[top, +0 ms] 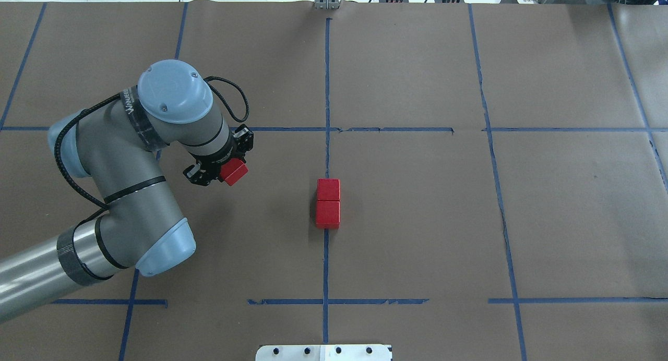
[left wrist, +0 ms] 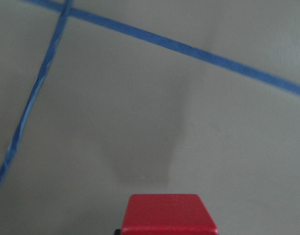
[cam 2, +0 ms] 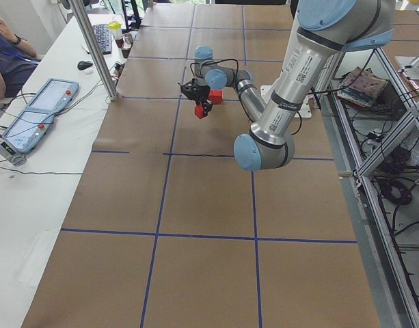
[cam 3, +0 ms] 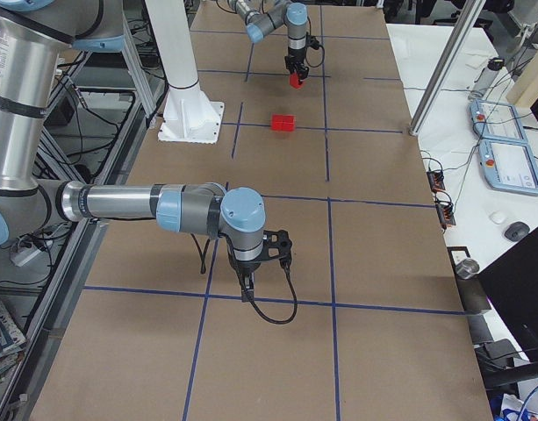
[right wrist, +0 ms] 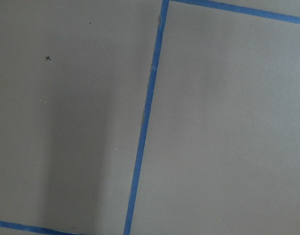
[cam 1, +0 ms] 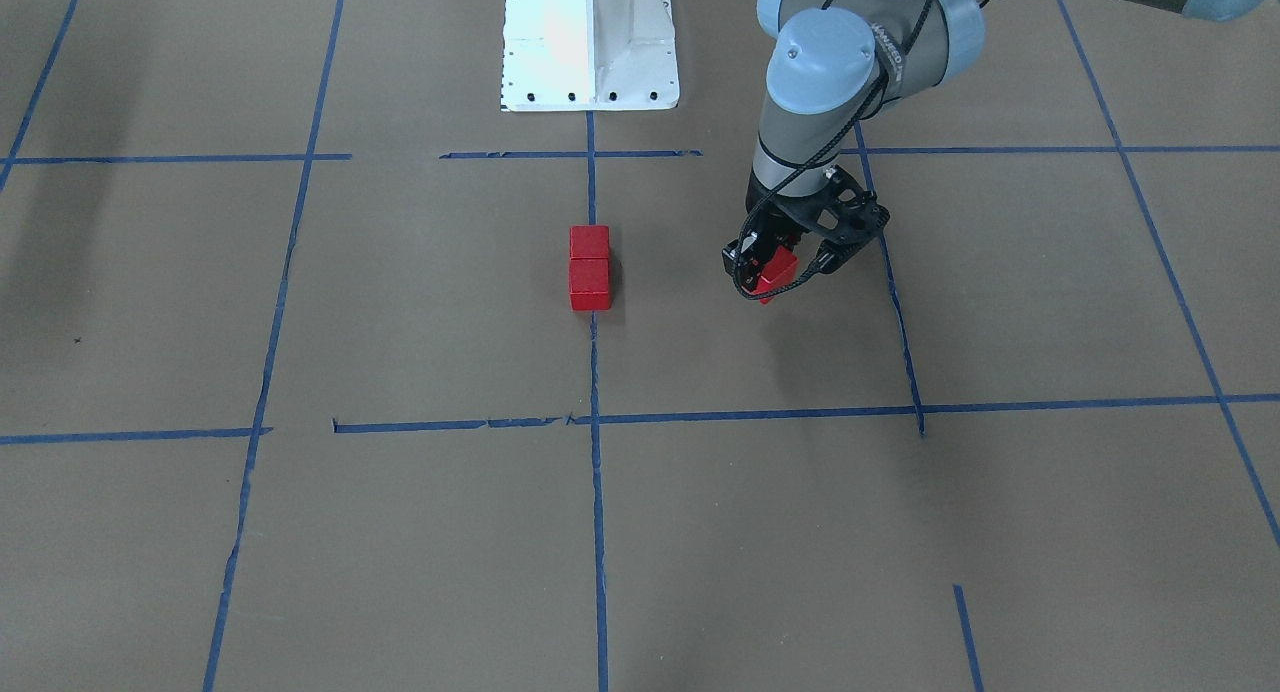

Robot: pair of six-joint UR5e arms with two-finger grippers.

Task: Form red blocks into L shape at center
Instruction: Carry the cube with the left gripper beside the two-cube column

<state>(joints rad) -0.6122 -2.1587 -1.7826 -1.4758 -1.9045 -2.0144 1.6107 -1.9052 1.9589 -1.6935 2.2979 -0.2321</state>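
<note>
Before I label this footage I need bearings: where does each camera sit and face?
Front-facing: across table, facing white base; left gripper at right.
Overhead: behind robot, looking forward; left arm at left.
Exterior left: table's end; left arm near.
Exterior right: opposite end; right gripper near.
Left wrist: down at paper; held red block.
Right wrist: down at taped paper; no body.
Front-facing and overhead share the paired red blocks.

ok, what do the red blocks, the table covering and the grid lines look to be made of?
Red blocks: painted wood or hard plastic, can't tell which; matte, even colour, crisp edges, no grain visible.
Table covering: likely brown kraft paper; flat, dull, no gloss.
Grid lines: blue tape; thin strips with ragged, torn ends.
</note>
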